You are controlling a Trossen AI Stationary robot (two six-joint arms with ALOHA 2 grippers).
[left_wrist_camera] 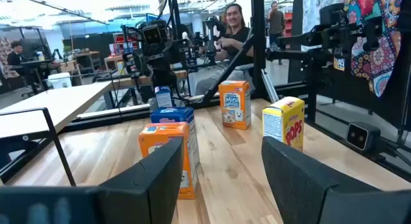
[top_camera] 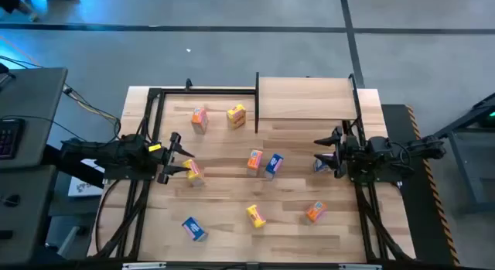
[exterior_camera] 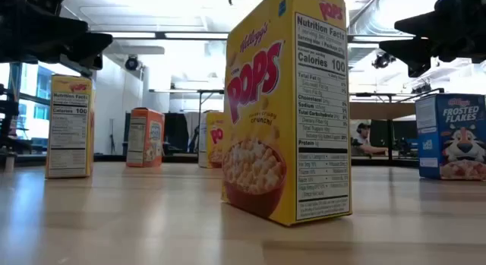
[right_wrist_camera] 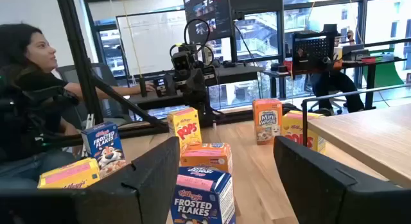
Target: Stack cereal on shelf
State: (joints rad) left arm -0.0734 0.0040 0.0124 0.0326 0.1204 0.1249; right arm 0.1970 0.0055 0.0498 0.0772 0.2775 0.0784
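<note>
Both grippers spread and empty: left gripper [top_camera: 179, 156] faces an orange cereal box [left_wrist_camera: 168, 156] just ahead, right gripper [top_camera: 323, 152] a blue box [right_wrist_camera: 204, 198]; light, stiff, slick cardboard, so pinch the flat broad faces mid-height.

Robotics lab: monitors [right_wrist_camera: 212, 12], desks [right_wrist_camera: 366, 131], seated person [left_wrist_camera: 234, 31].

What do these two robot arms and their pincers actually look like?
Both arms are dark, nearly black, built of chunky jointed segments with thin black cables trailing back from them. The left arm carries a small yellow marking near its wrist; the right arm shows none. Each ends in a gripper, left gripper and right gripper, with two broad, flat, matte black fingers.
</note>
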